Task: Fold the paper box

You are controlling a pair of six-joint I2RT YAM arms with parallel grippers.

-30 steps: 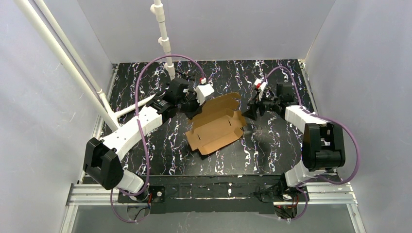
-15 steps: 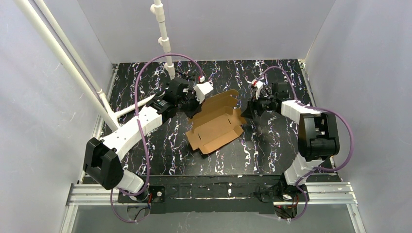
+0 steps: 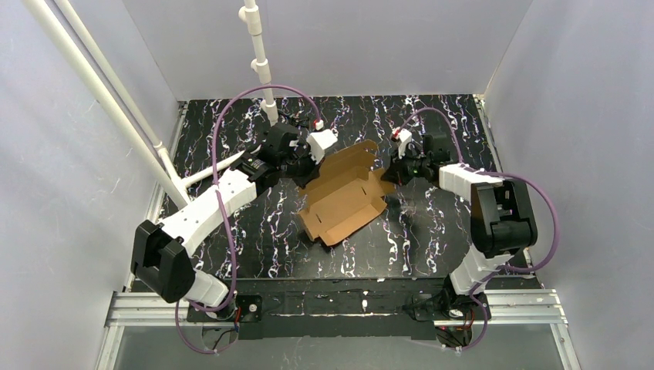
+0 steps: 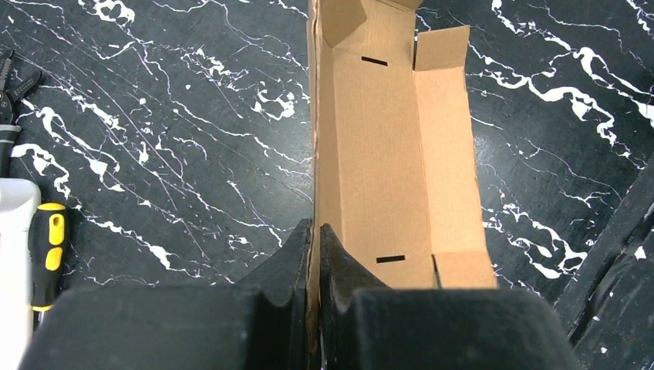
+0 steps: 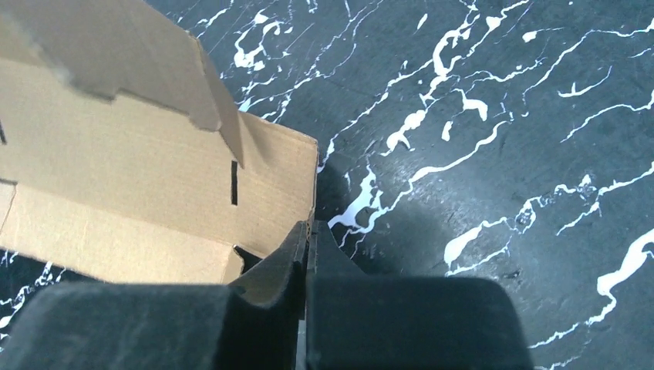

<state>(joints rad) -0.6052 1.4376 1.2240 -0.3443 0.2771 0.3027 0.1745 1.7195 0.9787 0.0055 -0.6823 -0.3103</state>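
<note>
Diagonally, paper box (image 3: 343, 202) near-left to far-right.

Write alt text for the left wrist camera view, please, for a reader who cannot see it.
The left gripper is shut on one long side wall of a partly folded brown cardboard paper box, seen over a black white-veined table. A yellow-and-black tool handle lies at the left edge.

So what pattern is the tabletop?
The tabletop is black with white marble-like veining. It shows best in the right wrist view.
</note>
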